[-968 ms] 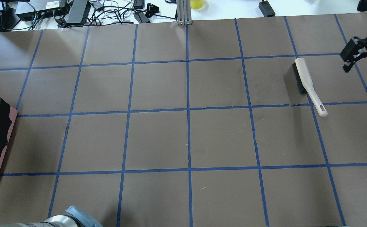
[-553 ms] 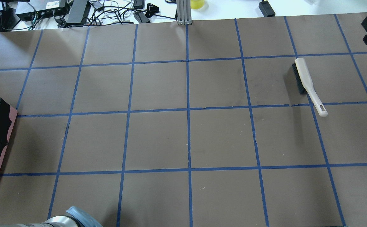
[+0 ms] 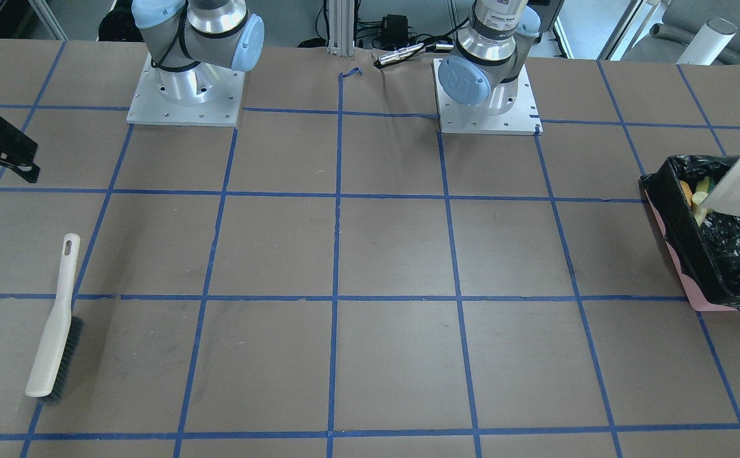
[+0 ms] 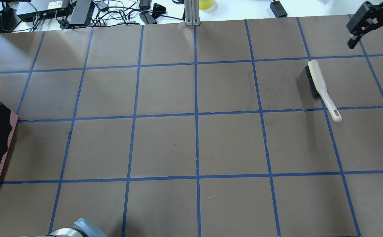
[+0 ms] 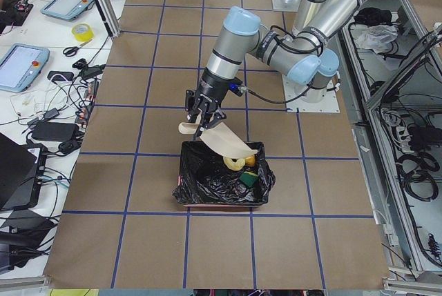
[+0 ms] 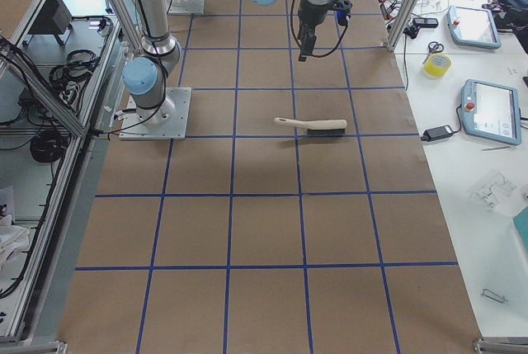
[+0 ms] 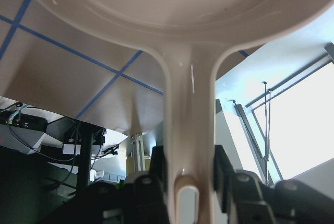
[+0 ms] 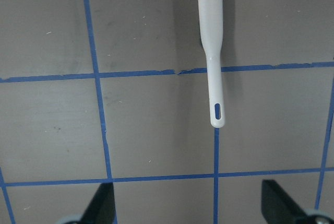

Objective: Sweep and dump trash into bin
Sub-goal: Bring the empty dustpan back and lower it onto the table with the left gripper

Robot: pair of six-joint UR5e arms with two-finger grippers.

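Pink walls and a crinkled black bag (image 5: 207,189) make the bin (image 3: 675,242), which stands at the left end of the table (image 4: 165,144), about halfway between the near edge and the far edge. Inside it, on the bag, lies the trash (image 5: 242,165): a tan curved piece, a yellow-orange piece just beside it and a green piece a little lower. Directly over the bin the beige dustpan (image 5: 224,143) hangs tilted, with its mouth down toward the bag and its handle raised. The left gripper (image 7: 190,177) is pressed together on that handle, one finger on each side of it. The brush (image 4: 319,84) lies flat on the table near the right end, closer to the far edge than to the near one. Its dark bristles face the middle of the table, and the tip of its handle points toward the near edge and the right end. The right gripper (image 4: 371,41) hovers above the far right corner of the table, beyond the head of the brush and apart from it. Its fingers are spread wide and it is empty. Blue tape lines (image 4: 196,144) divide the brown table cover into squares.
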